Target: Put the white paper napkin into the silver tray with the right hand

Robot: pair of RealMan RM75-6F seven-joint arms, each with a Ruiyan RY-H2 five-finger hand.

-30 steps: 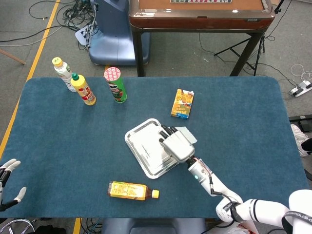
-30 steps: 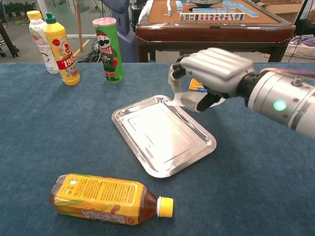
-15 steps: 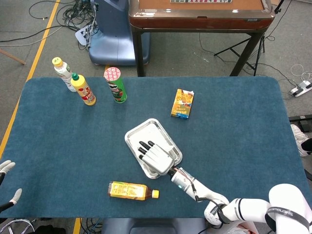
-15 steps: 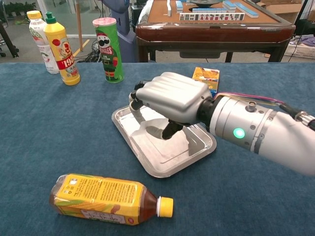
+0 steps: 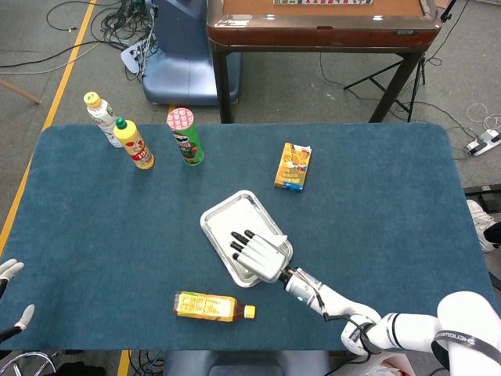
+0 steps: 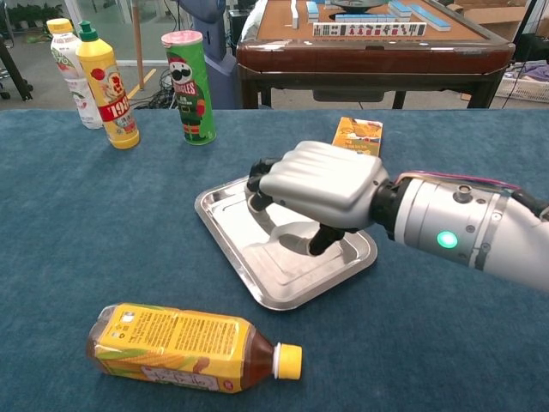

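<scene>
Right hand point(image 6: 322, 184) sits palm-down over the silver tray point(image 6: 232, 236), fingers curled loosely downward; whether it grips the white paper napkin point(image 5: 279, 238) can't be told, since the palm covers most of it. Napkin lies in the tray: head view shows a white corner poking out at the tray's right edge beside the hand, chest view shows a pale fold point(image 6: 296, 233) under the palm on the tray floor. Head view has the same hand point(image 5: 258, 252) covering the near-right part of the tray point(image 5: 223, 223), dark fingertips pointing toward the tray's far-left. Left hand point(image 5: 12, 301) shows only in head view, at the lower left frame edge off the table, fingers apart, holding nothing. Amber tea bottle point(image 6: 184, 348) lies on its side just in front of the tray, yellow cap to the right, apart from the tray. Orange juice carton point(image 5: 293, 166) lies flat beyond the tray, to its right; in chest view the hand hides its lower part. Green chips can point(image 6: 189, 86) stands upright at the far left, with a green-capped yellow bottle point(image 6: 107, 86) and a white bottle point(image 6: 69, 73) further left, touching or nearly so. Mahjong table point(image 6: 369, 39) stands behind the blue table point(image 6: 77, 223). Both views show the floor cables point(image 5: 117, 19).
</scene>
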